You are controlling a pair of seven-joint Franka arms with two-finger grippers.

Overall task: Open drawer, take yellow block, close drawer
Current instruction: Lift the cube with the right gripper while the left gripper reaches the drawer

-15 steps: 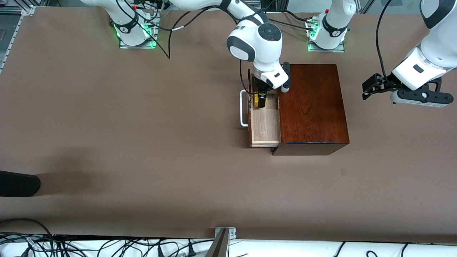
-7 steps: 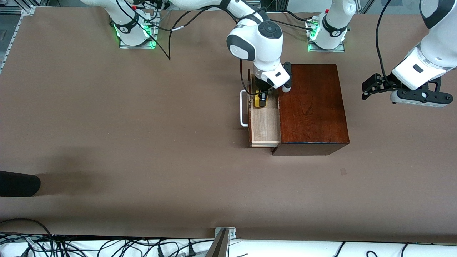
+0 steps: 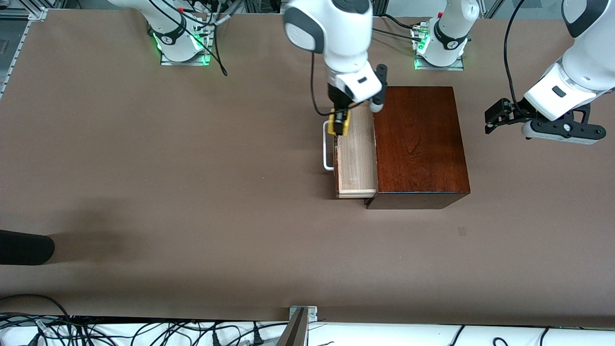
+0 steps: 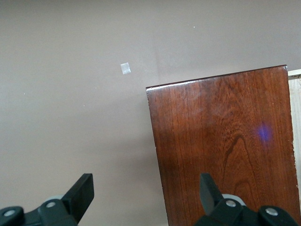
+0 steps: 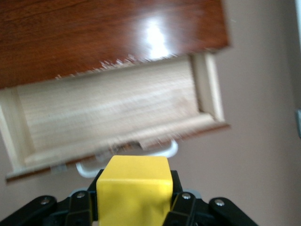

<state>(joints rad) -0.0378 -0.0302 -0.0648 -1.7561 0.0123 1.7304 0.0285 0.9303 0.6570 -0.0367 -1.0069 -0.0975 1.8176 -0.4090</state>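
Note:
The dark reddish-brown wooden box [image 3: 420, 144] has its drawer [image 3: 358, 158] pulled out, showing a bare pale interior [image 5: 108, 110] and a white bar handle [image 3: 327, 154]. My right gripper [image 3: 339, 122] is shut on the yellow block [image 3: 340, 126], raised over the drawer's front edge by the handle. In the right wrist view the yellow block [image 5: 134, 188] fills the space between the black fingers [image 5: 181, 202]. My left gripper [image 3: 495, 117] waits open in the air beside the box, toward the left arm's end of the table. In the left wrist view its fingers [image 4: 82, 193] are wide apart and the box top [image 4: 225, 141] is below.
A black object [image 3: 24, 247] pokes in over the table edge at the right arm's end. A small pale mark [image 3: 461, 231] lies on the table, nearer the front camera than the box. Cables and a metal bracket [image 3: 300, 317] line the near edge.
My right gripper shut on the yellow block inside the drawer and lifted it out, rising toward the handle side. The left arm barely moved.

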